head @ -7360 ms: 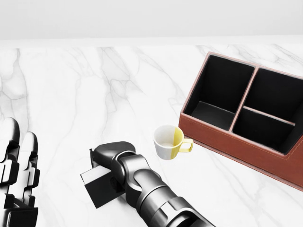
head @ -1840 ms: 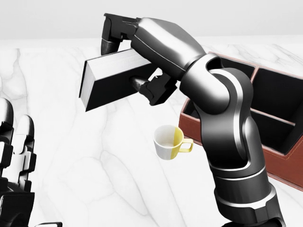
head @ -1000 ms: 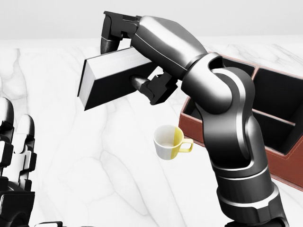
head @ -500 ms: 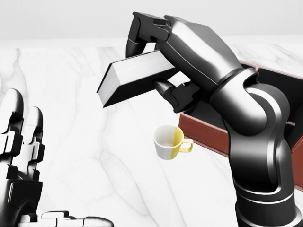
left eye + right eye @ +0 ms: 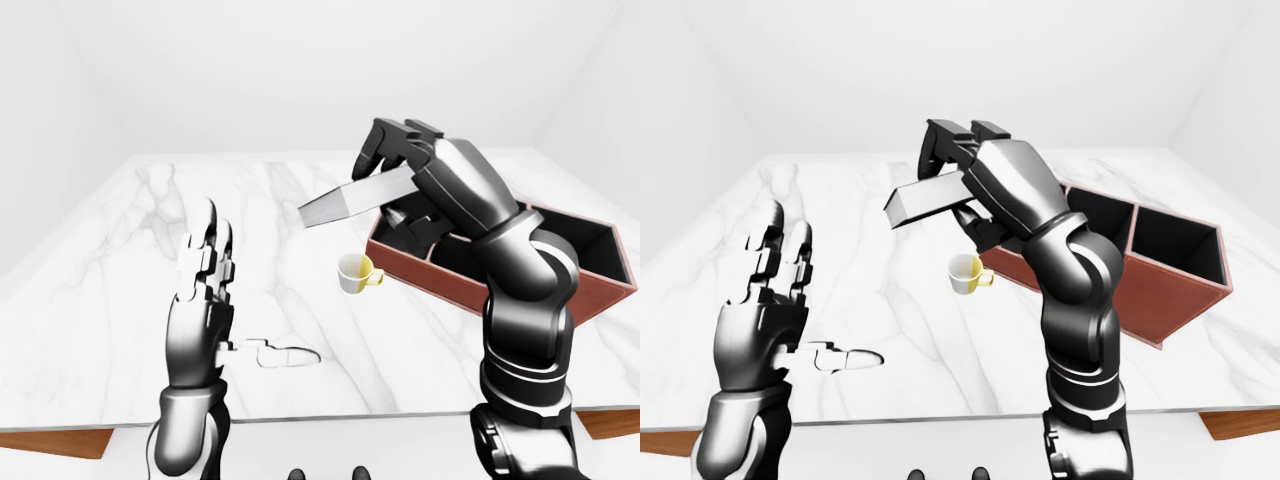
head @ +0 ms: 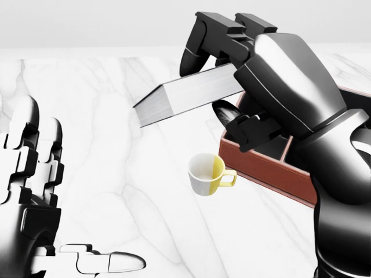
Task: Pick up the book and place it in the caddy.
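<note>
Book (image 6: 188,98) clamped in right hand (image 6: 232,75), seemingly above caddy (image 5: 1160,290) edge.

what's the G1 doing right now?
Its right hand holds the book in the air, tilted, above the marble table and just left of the brown caddy in the head view. A yellow-and-white cup stands below. The left hand is raised, open and empty.

White-and-yellow cup (image 6: 206,174) upright on white marble table (image 6: 116,127), handle toward the head view's right
</note>
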